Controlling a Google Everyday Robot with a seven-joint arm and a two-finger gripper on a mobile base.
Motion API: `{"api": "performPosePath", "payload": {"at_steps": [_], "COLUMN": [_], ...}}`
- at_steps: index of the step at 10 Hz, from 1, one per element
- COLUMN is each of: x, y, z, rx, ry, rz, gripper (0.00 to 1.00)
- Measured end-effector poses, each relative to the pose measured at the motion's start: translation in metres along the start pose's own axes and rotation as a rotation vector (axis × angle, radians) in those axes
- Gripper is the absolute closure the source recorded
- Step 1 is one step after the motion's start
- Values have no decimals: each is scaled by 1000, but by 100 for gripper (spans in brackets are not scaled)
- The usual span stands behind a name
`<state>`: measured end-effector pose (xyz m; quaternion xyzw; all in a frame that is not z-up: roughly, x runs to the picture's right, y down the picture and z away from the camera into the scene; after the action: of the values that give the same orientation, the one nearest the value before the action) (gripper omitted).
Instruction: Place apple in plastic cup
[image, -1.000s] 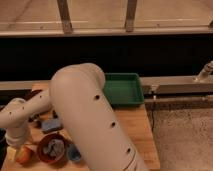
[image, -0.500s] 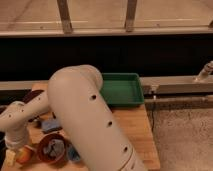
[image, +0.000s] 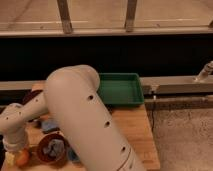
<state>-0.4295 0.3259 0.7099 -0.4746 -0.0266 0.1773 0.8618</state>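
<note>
- Yellow-orange apple (image: 21, 158) is being shown at the near left corner of the table (image: 135, 135), just beside a reddish-brown bowl (image: 41, 149).
- The gripper (image: 14, 149) is being held right at the apple; how the jaws stand cannot be told.
- A green tray (image: 120, 89) is sitting at the far edge.

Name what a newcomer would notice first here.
The bulky white arm fills the foreground, bending down to the lower left, where its tool sits right by the apple on the wooden table. Behind it, a bright green tray lies at the table's far edge. A reddish-brown bowl holding a blue-grey cloth sits beside the apple.
</note>
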Motion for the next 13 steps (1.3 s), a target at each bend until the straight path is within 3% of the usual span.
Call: {"api": "performPosePath", "payload": {"at_steps": [1,4,8,10,13], "x": [-1,0,-1,13,62], "y": [-1,-9,-41,-52,-46], "z": [-2,-17,-76,-106,-146], "rx": [4,13,43,73,131], "ry": [3,19,92,96,80], "rz": [-2,-1,9,40,123], "gripper": [99,100,100,100,100]}}
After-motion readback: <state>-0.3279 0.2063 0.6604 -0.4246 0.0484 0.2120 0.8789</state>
